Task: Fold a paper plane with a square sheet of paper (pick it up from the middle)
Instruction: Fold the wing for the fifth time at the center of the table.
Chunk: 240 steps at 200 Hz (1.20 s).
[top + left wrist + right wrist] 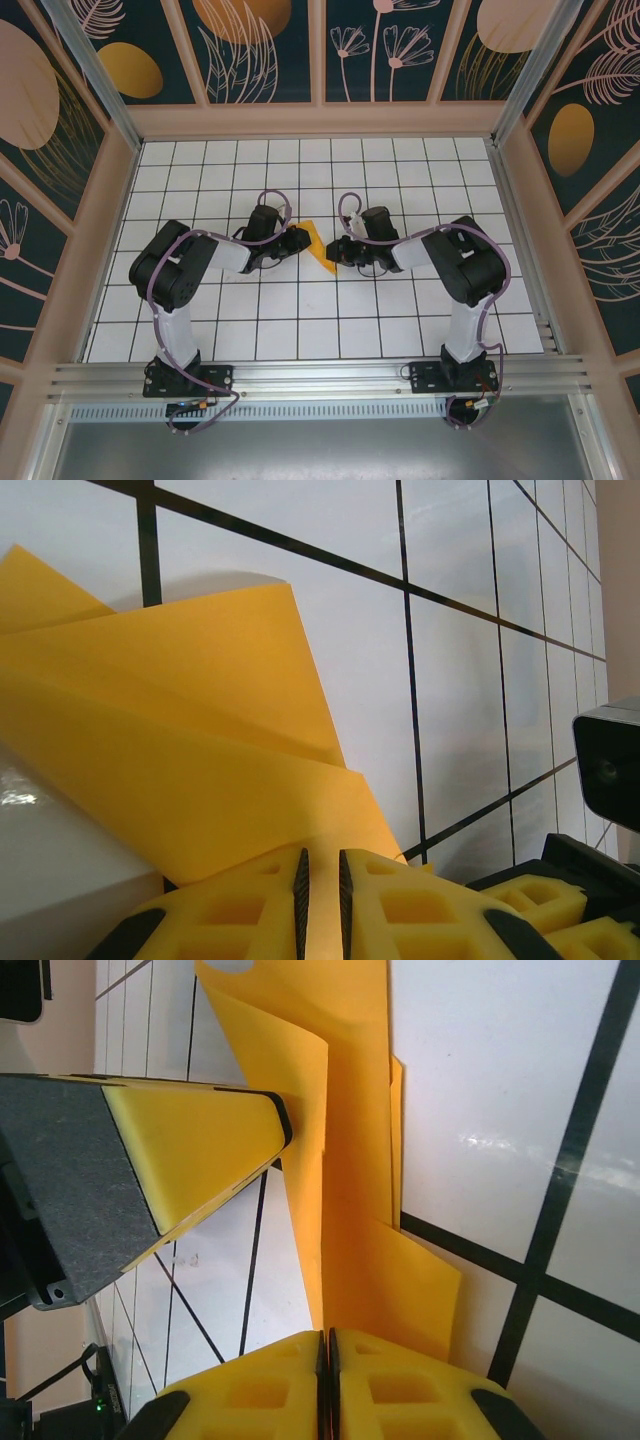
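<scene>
The square sheet of paper (316, 243) is orange-yellow and folded into a layered, pointed wedge, held just above the middle of the gridded table between both grippers. My left gripper (297, 239) grips its left side; in the left wrist view, paper (200, 730) fills the narrow gap between the pads of that gripper (320, 870). My right gripper (337, 256) grips the other side. In the right wrist view that gripper (326, 1350) is pressed shut on a standing fold of the paper (355, 1160). The left gripper's finger (190, 1150) touches the paper from the opposite side.
The white table (300, 320) with black grid lines is boxed in by patterned wall panels (270, 50) on three sides and an aluminium rail (320, 378) at the near edge. Both arms bend inward toward the centre, wrists close together.
</scene>
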Each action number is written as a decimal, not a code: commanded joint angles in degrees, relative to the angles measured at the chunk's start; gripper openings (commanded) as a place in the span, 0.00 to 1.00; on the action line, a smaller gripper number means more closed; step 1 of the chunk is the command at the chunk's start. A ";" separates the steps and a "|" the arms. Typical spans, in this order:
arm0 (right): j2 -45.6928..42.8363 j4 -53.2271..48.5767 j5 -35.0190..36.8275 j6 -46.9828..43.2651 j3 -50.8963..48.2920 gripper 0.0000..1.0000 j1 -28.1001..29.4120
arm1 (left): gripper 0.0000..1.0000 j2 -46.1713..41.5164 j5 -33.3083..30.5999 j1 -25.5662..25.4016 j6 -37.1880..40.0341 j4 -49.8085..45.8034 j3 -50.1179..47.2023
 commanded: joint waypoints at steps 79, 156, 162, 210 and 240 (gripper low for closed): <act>2.56 -0.84 -1.65 0.48 -0.44 0.08 -0.40 | 0.22 -0.21 0.70 -0.30 2.10 -1.61 1.88; 3.12 0.15 -1.43 2.36 -1.28 0.07 -0.76 | 0.29 -6.93 3.40 -0.34 1.54 2.77 -2.45; 3.24 0.02 -1.43 2.28 -1.21 0.07 -0.81 | 0.29 -7.32 3.49 -0.36 1.30 2.99 -2.89; 2.95 -0.11 -1.55 1.57 -1.16 0.09 -0.75 | 0.27 -7.09 3.25 -0.37 0.71 2.64 -4.65; 2.91 -0.62 -1.69 0.78 -1.16 0.09 -0.75 | 0.24 -4.77 3.62 -0.38 0.45 3.00 -2.72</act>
